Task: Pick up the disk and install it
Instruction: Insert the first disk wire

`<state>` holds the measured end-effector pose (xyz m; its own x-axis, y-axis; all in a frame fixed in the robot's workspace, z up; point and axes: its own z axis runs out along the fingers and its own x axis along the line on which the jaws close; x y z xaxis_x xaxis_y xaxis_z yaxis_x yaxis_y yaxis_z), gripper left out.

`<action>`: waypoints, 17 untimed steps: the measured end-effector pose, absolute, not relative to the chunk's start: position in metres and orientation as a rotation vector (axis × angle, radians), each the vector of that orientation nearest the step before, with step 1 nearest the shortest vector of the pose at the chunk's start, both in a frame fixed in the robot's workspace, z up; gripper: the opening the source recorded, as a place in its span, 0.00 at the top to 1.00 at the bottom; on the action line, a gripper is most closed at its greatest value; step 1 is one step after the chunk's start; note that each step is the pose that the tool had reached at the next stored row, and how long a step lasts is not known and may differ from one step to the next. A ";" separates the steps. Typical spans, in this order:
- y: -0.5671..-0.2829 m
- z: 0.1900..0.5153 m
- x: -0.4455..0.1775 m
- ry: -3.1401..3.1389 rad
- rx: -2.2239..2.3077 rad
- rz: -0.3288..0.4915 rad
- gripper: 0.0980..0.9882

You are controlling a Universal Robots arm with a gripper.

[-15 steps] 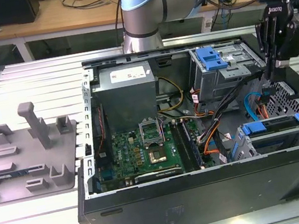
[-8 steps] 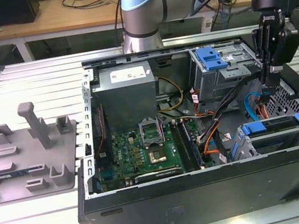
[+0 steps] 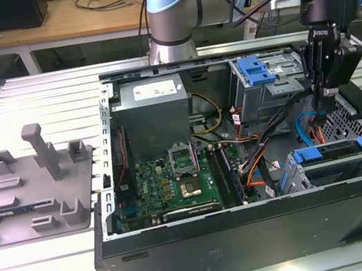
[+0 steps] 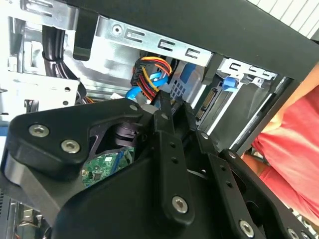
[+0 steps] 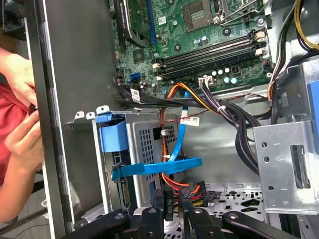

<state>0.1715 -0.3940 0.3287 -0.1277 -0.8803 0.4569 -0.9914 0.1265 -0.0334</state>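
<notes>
The gripper (image 3: 322, 112) hangs tips-down inside the open computer case (image 3: 255, 235) at the exterior view's right. It is just beside the disk (image 3: 331, 152), which lies flat in the drive cage at the near corner, with its blue frame showing at both ends. The disk looks seated or close to it, so the step in hand seems to be fitting the cable plug. The tips should close on the plug, or keep hold of it if they already have it, among the orange and blue cables (image 3: 310, 130) they hang beside.

In the second wrist view the disk's connector end (image 4: 209, 102) faces out of the cage, apart from the gripper. The red-and-yellow wire bundle (image 4: 152, 67) lies nearer the tip. A person's red sleeve (image 4: 294, 144) shows beyond the case wall.

In the first wrist view the fingers (image 5: 158, 199) stand narrowly parted, with the wire bundle showing at the gap. Whether they touch the black plug there I cannot tell. A person's hands (image 5: 20, 129) are outside the case wall.
</notes>
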 end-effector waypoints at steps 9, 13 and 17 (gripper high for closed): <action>-0.393 0.328 0.171 -2.064 1.802 0.509 0.82; -0.391 0.328 0.171 -2.059 1.797 0.517 0.82; -0.390 0.328 0.171 -2.054 1.793 0.524 0.82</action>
